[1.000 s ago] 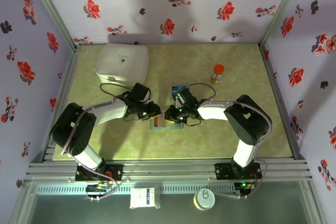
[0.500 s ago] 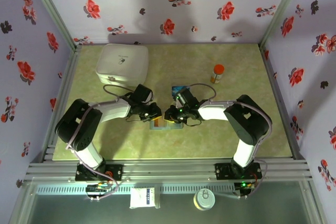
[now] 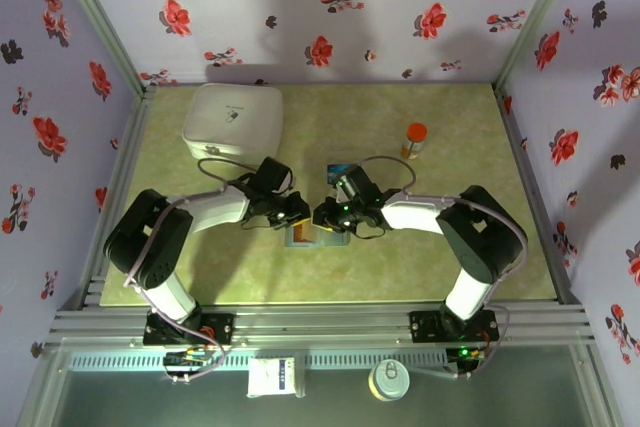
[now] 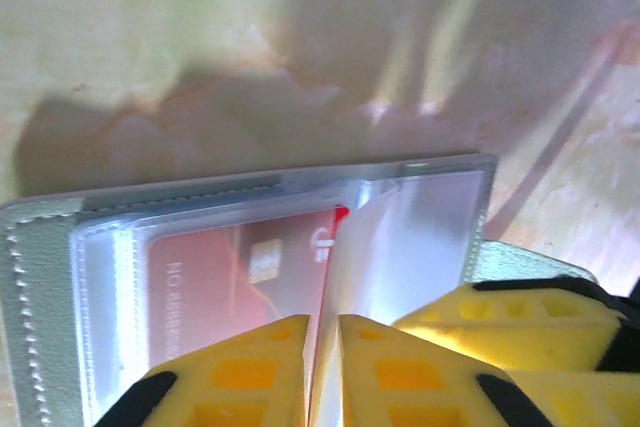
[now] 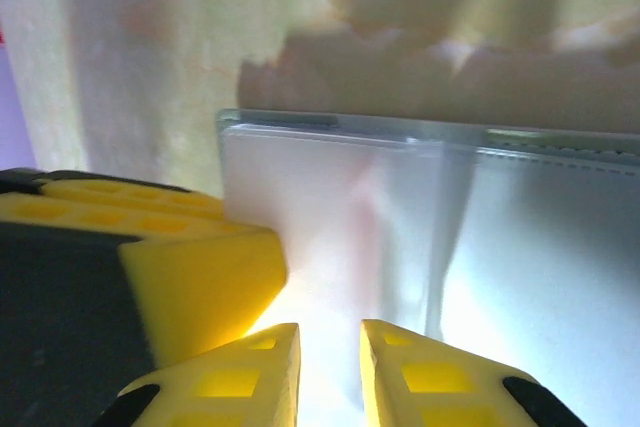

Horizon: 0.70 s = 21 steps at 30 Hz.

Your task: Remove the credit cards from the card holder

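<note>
Movement over the last second is amounting to a slight tucking-in of the left arm and a slight lift of the right tool, its elbow moving outward, and the left tool (image 4: 320, 367) is still closing around the edge of a clear sleeve of the card holder (image 4: 45, 287), which is lying open on the surface (image 3: 420, 257) with the red-orange card (image 4: 230, 272) still pocketed and a blue card (image 3: 343, 169) lying just beyond. The right tool (image 5: 330, 372) is holding its fingers nearly together at another sleeve, glare hiding any grip. Print on the red-orange card is showing "NO" then blurred digits.

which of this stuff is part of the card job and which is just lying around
Job: card holder, red card in its sleeve, blue card, left end effector, right end effector.
Lying about: white box, orange-capped bottle.
</note>
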Tool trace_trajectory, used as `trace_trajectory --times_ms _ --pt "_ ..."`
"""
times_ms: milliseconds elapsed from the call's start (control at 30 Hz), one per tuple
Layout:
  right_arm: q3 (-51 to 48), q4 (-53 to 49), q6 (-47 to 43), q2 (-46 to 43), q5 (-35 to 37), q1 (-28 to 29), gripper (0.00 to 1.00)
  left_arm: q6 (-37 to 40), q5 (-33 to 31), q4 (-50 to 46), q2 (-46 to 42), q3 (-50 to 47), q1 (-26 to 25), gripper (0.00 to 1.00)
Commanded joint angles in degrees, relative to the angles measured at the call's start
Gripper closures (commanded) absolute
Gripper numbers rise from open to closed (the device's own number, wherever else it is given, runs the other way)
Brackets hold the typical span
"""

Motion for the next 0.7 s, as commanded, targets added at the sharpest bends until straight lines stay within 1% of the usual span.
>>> trace_trajectory --times_ms 0,167,400,533,667 --pt "0.49 -4.86 -1.81 -4.06 2.58 -0.71 0.76 -0.48 0.85 -1.33 -1.97 2.2 -1.04 0.84" --pt "0.25 -9.2 -3.48 -8.0 5.43 -2.04 0.75 -0.42 0.86 -1.75 -0.58 4.21 -2.3 0.84" --pt "-1.28 -15.72 -6.36 -15.89 10.05 -4.97 0.74 -1.04 1.16 -1.37 3.39 7.38 -4.77 0.83" --pt "-2.37 -17.97 -7.38 -19.31 11.08 -6.7 0.73 -1.06 1.5 -1.07 6.37 9.91 -6.31 0.79" --pt "-3.42 -19.33 -7.78 -21.53 11.36 -7.72 0.71 -1.4 2.25 -0.04 9.5 11.85 -7.24 0.72"
